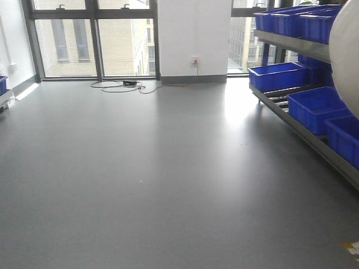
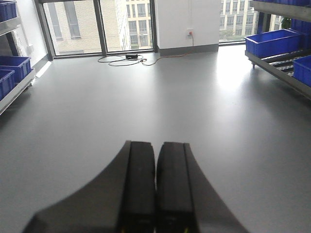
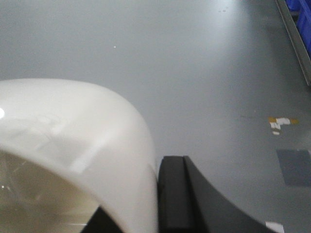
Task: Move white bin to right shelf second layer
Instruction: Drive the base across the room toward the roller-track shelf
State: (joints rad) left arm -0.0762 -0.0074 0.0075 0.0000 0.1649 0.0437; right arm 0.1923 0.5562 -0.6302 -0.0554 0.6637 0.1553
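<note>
White bin (image 3: pixel 73 131) rim between jaws

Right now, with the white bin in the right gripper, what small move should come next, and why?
Probably swing the right gripper with the white bin rightward toward the bare rollers between the blue crates: the bin hangs over open floor, not yet on the right shelf.

We see the left gripper (image 2: pixel 156 145) as two matte black fingers (image 2: pixel 141 184). They are flat-faced and straight-edged, flaring out into broad curved bases, with a faint yellowish tint low down. Of the right gripper (image 3: pixel 155 169) we get one matching black finger (image 3: pixel 172 194) with the same flared base.
</note>
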